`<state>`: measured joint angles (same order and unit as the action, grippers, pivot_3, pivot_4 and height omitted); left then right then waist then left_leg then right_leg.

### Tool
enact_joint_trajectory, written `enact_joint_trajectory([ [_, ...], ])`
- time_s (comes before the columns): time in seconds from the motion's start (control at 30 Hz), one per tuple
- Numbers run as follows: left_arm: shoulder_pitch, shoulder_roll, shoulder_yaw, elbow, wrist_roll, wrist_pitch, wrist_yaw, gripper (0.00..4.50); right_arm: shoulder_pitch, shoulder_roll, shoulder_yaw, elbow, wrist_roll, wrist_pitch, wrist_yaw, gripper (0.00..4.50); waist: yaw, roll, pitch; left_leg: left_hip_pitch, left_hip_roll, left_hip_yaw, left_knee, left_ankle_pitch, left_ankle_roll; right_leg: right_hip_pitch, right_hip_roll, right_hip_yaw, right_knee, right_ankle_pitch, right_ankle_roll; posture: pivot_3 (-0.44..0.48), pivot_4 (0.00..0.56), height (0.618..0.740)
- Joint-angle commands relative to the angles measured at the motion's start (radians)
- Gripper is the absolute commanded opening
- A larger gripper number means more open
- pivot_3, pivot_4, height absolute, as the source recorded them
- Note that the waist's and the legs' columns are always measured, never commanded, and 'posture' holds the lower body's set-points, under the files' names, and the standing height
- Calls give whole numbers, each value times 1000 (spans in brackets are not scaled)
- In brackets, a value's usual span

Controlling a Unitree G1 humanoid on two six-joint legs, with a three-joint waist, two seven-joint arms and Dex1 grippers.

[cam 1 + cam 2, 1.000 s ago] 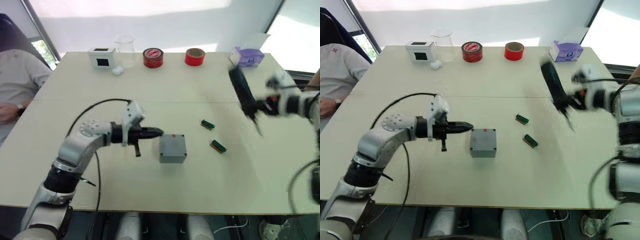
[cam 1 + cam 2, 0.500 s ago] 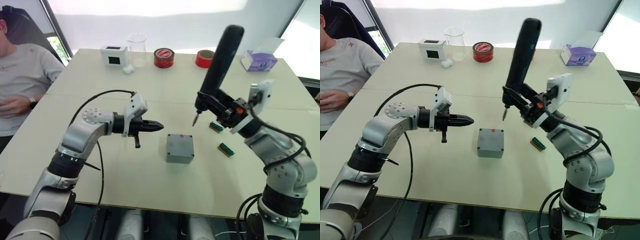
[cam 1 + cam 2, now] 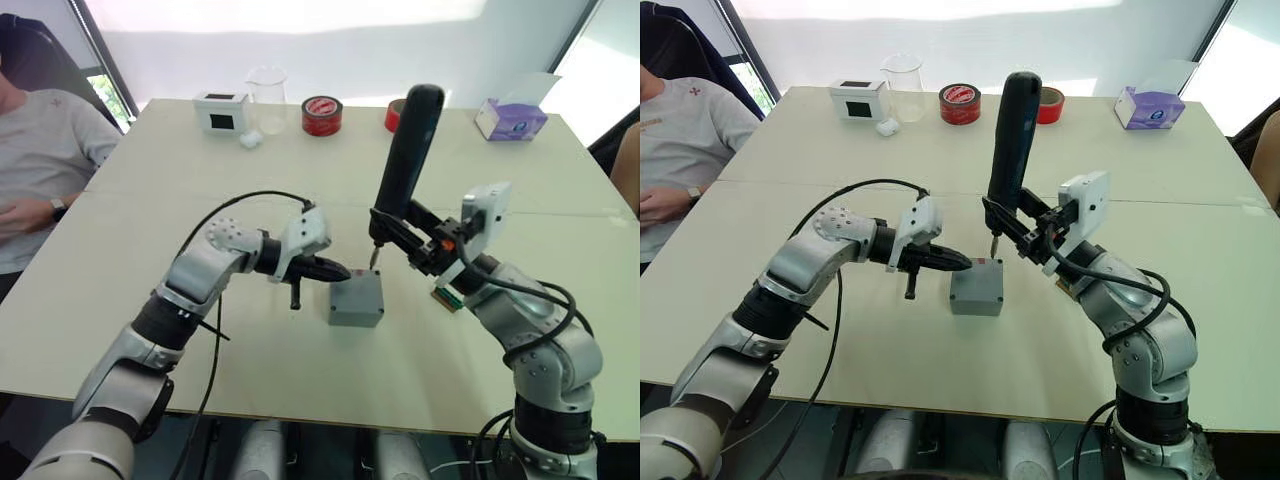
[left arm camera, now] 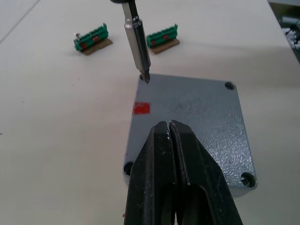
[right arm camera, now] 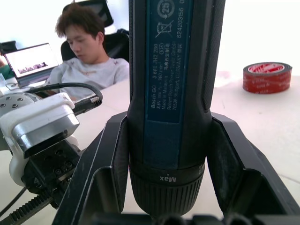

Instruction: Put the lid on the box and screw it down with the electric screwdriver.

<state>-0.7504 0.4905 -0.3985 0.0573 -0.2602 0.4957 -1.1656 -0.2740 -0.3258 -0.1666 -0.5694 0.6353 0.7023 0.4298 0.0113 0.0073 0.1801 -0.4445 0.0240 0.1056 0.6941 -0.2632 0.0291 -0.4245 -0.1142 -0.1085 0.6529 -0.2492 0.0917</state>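
Since half a second ago my left gripper [image 4: 169, 136], closed and empty, reached the box [image 3: 355, 300] mid-bench, lid [image 4: 197, 117] already on, while my right gripper [image 3: 1025, 235] clamps the electric screwdriver [image 3: 1012, 130], bit at first corner hole; screws undriven, I judge.

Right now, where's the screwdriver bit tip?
In the left wrist view, the electric screwdriver has its bit tip at a corner screw hole of the lid, just past the shut left gripper.
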Motion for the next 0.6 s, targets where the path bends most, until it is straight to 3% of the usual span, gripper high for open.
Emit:
enact_joint_trajectory([
  [0.03, 3, 0, -7, 0, 33, -39, -12, 0, -1, -10, 4, -40, -15, -65, -2, 1758, 0, 0, 0, 0, 0, 0, 0, 0, 0, 0, 0, 0, 0, 0, 0, 0, 150, 715],
  [0.6, 15, -11, -8, -7, 48, -37, -28, 0, 46, -33, 44, 3, -95, -149, 3, 1758, 1, 0, 0, 0, 0, -1, 0, 0, 0, 0, 0, 0, 0, 0, 0, 0, 150, 715],
])
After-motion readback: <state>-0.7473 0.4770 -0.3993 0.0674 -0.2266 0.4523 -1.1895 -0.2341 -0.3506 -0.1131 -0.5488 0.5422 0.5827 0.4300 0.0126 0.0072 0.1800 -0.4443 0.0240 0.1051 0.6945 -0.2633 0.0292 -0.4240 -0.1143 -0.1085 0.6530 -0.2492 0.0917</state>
